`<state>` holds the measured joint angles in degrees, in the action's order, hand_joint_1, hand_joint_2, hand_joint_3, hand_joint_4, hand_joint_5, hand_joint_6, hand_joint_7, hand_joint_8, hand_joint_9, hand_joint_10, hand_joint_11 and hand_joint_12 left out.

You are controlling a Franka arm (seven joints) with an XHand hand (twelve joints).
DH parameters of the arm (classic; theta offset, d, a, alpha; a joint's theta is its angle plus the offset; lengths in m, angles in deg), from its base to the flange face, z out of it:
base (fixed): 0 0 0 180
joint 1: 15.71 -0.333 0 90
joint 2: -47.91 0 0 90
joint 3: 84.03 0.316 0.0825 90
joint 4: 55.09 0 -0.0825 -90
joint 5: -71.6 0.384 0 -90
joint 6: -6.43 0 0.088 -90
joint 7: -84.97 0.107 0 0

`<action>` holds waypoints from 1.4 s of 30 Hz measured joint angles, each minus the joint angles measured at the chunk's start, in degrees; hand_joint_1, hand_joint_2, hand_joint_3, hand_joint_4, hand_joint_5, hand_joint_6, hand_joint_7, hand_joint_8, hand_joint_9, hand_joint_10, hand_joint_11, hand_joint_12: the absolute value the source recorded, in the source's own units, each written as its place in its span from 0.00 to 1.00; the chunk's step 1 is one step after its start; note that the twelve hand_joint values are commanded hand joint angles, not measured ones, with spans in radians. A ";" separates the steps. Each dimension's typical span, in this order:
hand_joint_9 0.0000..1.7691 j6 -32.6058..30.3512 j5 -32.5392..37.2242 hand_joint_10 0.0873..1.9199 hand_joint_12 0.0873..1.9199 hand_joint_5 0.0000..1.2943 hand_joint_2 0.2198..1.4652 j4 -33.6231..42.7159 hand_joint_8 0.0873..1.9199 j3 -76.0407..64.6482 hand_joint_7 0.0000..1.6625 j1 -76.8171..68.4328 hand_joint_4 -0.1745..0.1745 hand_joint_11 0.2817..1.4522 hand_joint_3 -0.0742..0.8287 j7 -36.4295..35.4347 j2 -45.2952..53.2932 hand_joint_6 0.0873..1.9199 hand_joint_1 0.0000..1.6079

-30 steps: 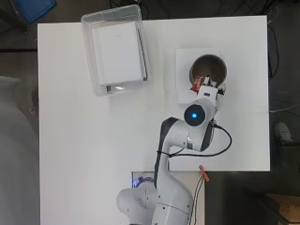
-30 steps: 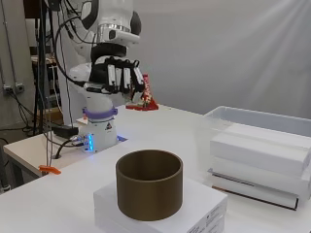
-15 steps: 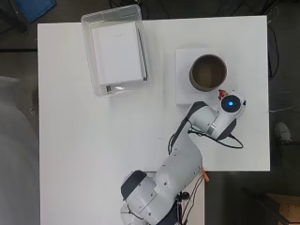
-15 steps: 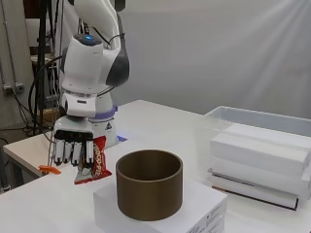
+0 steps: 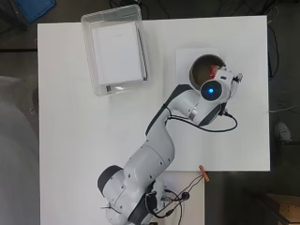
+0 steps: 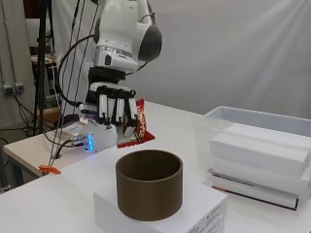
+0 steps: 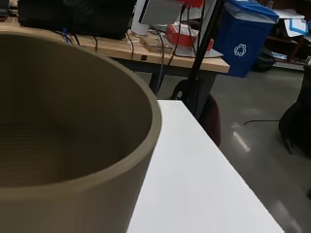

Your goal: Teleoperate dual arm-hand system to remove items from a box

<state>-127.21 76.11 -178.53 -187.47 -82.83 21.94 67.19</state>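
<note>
My hand (image 6: pixel 114 106) hangs fingers-down above the table, just behind the brown cylinder (image 6: pixel 149 183), and pinches a red snack packet (image 6: pixel 140 124) that dangles beside its fingers. From overhead, the hand (image 5: pixel 228 76) sits at the cylinder's (image 5: pixel 200 71) right rim, with a bit of the red packet (image 5: pixel 214 72) showing over the opening. The cylinder stands on a flat white box (image 6: pixel 199 213). The clear plastic box (image 5: pixel 91 56) at the far left holds stacked white boxes (image 5: pixel 117 51). In the wrist view the cylinder's inner wall (image 7: pixel 58 121) shows in the left half of the picture, very close.
An orange clip (image 5: pixel 203 173) lies near the table's front edge. A small unit with a blue light (image 6: pixel 92 138) and cables sits by the arm's base. The white table (image 5: pixel 93 131) lies bare between the clear box and the arm.
The hand has shifted sideways with the red packet by the cylinder's rim; the arm's elbow has shifted toward the cylinder.
</note>
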 joint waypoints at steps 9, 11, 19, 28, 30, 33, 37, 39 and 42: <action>0.59 4.28 3.81 0.18 0.14 0.59 0.71 -0.53 0.09 -4.32 0.59 -6.59 0.57 0.33 0.08 -2.07 2.23 0.00 0.37; 0.58 5.85 2.41 0.03 0.00 0.59 0.72 0.66 0.00 -1.26 0.59 -3.40 0.58 0.32 0.08 -1.50 0.61 0.00 0.34; 0.48 8.05 4.10 0.00 0.00 0.53 0.71 3.27 0.00 -1.39 0.48 -5.24 0.58 0.25 0.08 -3.09 1.35 0.00 0.27; 0.50 21.50 26.71 0.00 0.00 0.53 0.66 6.84 0.00 -19.24 0.50 -26.11 0.58 0.27 0.07 -13.31 10.38 0.00 0.26; 0.51 21.27 26.57 0.00 0.00 0.52 0.66 6.14 0.00 -19.87 0.51 -26.89 0.54 0.27 0.08 -10.75 8.79 0.00 0.26; 0.51 20.90 18.73 0.00 0.00 0.52 0.65 4.72 0.00 -11.88 0.52 -20.28 0.51 0.27 0.08 -5.10 -0.44 0.00 0.27; 0.48 20.52 2.13 0.00 0.00 0.50 0.65 1.93 0.00 20.07 0.50 -0.05 0.53 0.28 0.08 4.71 -21.27 0.00 0.27; 0.46 20.88 -5.37 0.00 0.00 0.50 0.66 0.80 0.00 38.04 0.48 9.79 0.54 0.27 0.08 9.41 -30.91 0.00 0.27; 0.45 21.61 -16.44 0.00 0.00 0.49 0.66 -0.96 0.00 61.23 0.47 24.88 0.53 0.26 0.08 16.56 -45.14 0.00 0.28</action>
<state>-105.60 59.68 -179.49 -126.24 -57.95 38.50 22.05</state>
